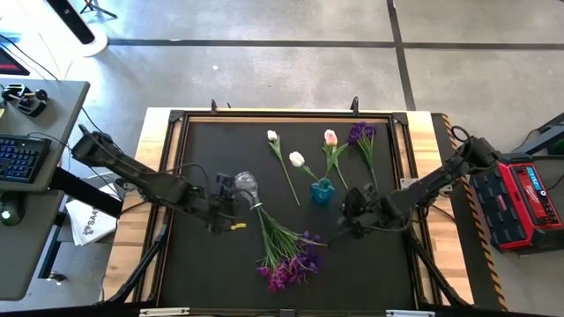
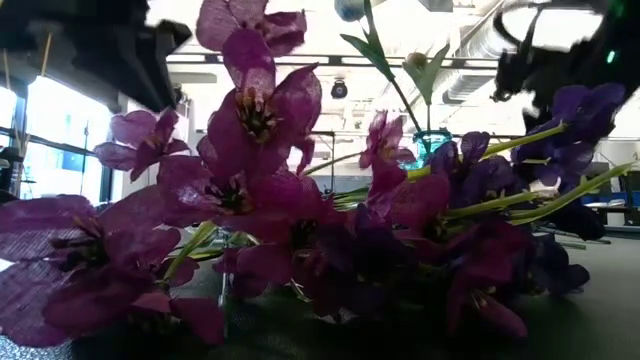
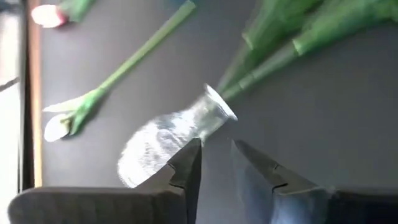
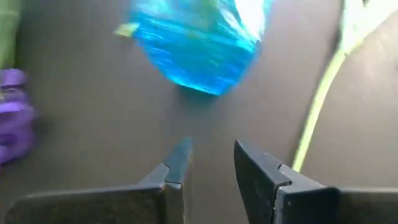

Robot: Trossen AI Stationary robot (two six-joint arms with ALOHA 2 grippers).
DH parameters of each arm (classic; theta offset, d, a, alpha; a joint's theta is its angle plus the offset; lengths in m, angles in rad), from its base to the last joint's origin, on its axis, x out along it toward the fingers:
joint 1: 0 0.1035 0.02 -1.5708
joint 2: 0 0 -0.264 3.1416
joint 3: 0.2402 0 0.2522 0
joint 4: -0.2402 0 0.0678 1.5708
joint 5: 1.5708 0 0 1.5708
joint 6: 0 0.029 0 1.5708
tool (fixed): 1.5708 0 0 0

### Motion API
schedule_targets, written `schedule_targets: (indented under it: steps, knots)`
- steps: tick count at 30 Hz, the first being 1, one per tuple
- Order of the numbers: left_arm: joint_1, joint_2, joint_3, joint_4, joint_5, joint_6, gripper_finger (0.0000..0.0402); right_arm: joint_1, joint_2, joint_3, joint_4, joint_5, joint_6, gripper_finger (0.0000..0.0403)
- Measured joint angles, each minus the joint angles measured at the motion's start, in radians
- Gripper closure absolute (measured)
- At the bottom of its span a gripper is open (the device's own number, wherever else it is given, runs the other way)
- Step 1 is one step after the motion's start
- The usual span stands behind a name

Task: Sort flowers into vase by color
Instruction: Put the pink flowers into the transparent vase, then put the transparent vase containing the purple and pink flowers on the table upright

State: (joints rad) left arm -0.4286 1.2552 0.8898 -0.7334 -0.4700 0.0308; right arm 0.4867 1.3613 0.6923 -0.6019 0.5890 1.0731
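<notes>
Blue vase [image 4: 198, 45], green stem [image 4: 317, 102], purple blossom [image 4: 13, 118], empty fingers [image 4: 180, 158]

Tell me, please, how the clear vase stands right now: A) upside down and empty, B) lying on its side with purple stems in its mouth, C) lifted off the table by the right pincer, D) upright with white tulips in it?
B: the clear vase lies on its side, green stems of the purple flowers running out of its mouth across the mat; the left pincer is beside it.
</notes>
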Motion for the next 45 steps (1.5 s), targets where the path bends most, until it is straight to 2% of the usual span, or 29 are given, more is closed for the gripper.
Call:
schedule_targets:
  steps: [7, 10, 14, 18, 22, 25, 32, 35, 41, 45]
  knots:
    - [0.084, 0.138, 0.047, 0.013, 0.143, 0.154, 0.0261, 0.102, 0.000, 0.107, -0.018, 0.115, -0.089, 0.0319]
    - [0.103, 0.192, 0.091, 0.015, 0.152, 0.267, 0.0235, 0.149, 0.000, 0.141, 0.032, 0.106, -0.135, 0.0319]
    - [0.109, 0.254, 0.119, 0.016, 0.151, 0.410, 0.0210, 0.214, 0.019, 0.189, 0.185, 0.044, -0.191, 0.0319]
    - [0.123, 0.307, 0.120, 0.031, 0.108, 0.498, 0.0203, 0.252, 0.116, 0.248, 0.301, -0.084, -0.245, 0.0319]
    - [0.142, 0.344, 0.120, 0.032, 0.093, 0.538, 0.0203, 0.224, 0.268, 0.261, 0.486, -0.340, -0.290, 0.0318]
    - [0.156, 0.370, 0.120, 0.032, 0.098, 0.561, 0.0202, 0.199, 0.375, 0.262, 0.638, -0.400, -0.355, 0.0318]
    - [0.190, 0.448, 0.120, 0.094, 0.068, 0.616, 0.0202, 0.111, 0.487, 0.262, 0.667, -0.307, -0.437, 0.0318]
    - [0.207, 0.493, 0.120, 0.114, 0.050, 0.656, 0.0202, 0.068, 0.502, 0.262, 0.681, -0.293, -0.471, 0.0318]
    - [0.220, 0.560, 0.122, 0.138, 0.013, 0.640, 0.0203, 0.010, 0.505, 0.262, 0.682, -0.191, -0.489, 0.0318]
    - [0.219, 0.570, 0.123, 0.132, 0.028, 0.604, 0.0225, -0.012, 0.505, 0.262, 0.684, -0.168, -0.498, 0.0318]
